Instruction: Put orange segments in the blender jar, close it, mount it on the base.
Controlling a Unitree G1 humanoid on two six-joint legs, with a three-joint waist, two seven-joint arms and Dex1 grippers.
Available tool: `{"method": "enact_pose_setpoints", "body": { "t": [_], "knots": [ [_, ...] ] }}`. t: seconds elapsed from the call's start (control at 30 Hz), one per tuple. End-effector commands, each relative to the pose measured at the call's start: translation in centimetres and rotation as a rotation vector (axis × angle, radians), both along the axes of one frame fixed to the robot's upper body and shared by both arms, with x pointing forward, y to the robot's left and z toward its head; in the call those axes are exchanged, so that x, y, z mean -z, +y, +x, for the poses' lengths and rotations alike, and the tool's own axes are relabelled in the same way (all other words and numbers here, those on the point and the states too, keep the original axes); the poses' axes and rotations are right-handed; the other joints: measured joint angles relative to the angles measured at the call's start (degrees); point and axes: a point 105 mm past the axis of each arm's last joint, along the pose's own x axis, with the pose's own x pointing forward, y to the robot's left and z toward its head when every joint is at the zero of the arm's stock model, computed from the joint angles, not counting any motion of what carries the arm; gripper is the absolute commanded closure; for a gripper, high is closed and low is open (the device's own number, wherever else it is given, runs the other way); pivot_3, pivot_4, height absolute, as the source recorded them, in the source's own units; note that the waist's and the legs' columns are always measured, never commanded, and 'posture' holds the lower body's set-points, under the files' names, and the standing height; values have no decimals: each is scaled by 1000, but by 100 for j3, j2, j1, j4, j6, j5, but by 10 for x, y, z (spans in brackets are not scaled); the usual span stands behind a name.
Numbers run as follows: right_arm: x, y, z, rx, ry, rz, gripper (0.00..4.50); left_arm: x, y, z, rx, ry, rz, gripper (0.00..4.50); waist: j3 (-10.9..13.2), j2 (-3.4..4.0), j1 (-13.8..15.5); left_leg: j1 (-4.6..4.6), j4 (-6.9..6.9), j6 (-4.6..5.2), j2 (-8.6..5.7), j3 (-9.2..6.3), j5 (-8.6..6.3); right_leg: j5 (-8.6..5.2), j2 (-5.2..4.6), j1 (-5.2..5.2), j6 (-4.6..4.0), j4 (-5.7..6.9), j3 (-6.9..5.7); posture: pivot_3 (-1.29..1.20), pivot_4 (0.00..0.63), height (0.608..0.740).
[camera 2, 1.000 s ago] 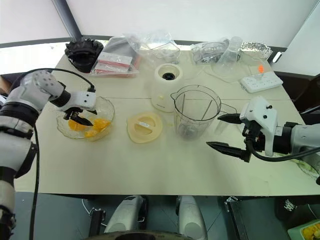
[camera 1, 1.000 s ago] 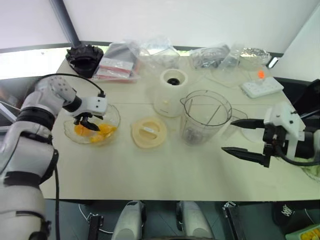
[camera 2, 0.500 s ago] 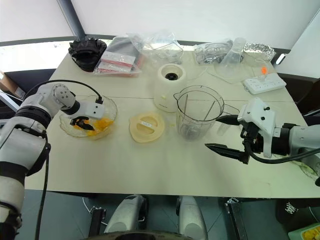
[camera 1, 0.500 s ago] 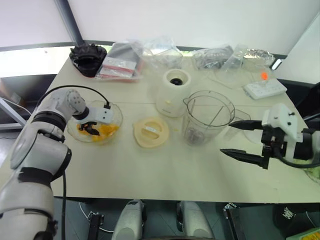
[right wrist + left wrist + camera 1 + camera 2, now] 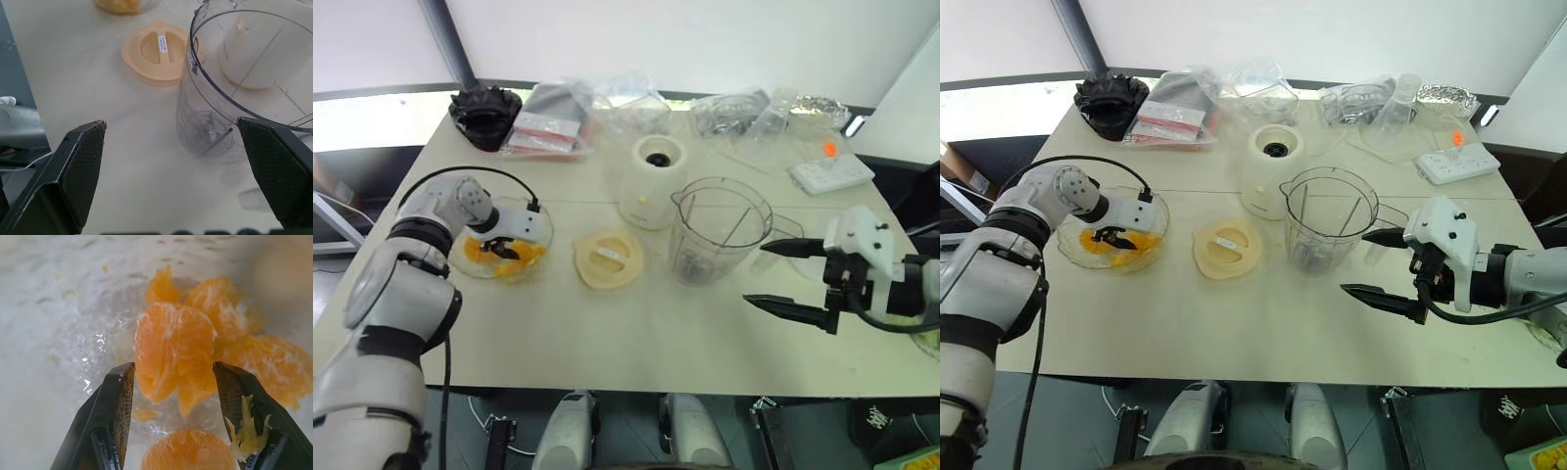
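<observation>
Left tool (image 5: 171,382) spread around pulpy glossy orange segments (image 5: 174,357), right tool (image 5: 1371,262) wide apart beside ribbed clear blender jar (image 5: 1327,233)

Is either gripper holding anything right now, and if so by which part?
Nothing is held. The left gripper is open in the bowl, its fingers either side of an orange segment. The right gripper is open and empty.
</observation>
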Motion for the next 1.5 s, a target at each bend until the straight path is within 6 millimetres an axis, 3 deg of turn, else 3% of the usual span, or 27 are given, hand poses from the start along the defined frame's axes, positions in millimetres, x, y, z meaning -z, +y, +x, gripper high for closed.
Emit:
{"method": "enact_pose_setpoints", "body": {
  "t": [0.03,0.43,1.1,1.2,1.3,1.5],
  "knots": [
    [-7,4,-1,-20,-41,4,45,-9,-2,6,5,-43,4,1865,0,0,0,0,0,0,0,0,0,1,0,0,1,0,0,0,150,740],
    [-6,6,-4,-16,-39,1,45,9,-10,6,3,-31,29,1865,0,0,0,-2,20,0,-2,0,0,4,1,2,7,10,0,0,150,740],
    [-7,5,-4,8,-49,-7,45,24,-2,0,-85,32,40,1865,0,0,-5,-11,67,3,3,-1,-2,5,0,9,-1,22,3,0,150,740],
    [-7,5,-4,9,-50,-8,0,25,-2,0,-86,32,40,2699,-1,1,-2,-11,67,3,3,-1,-2,5,0,10,-1,23,3,0,150,740],
    [-7,5,-3,11,-53,-11,0,25,-2,0,-90,32,35,4086,-1,1,-2,-10,68,3,3,-2,-2,5,0,9,-1,24,3,0,150,740],
    [-7,5,-3,9,-54,-11,0,24,-1,0,-93,31,34,4086,-2,1,-4,-9,70,3,3,-1,-2,4,0,11,-2,27,4,0,150,740]
  ]
}}
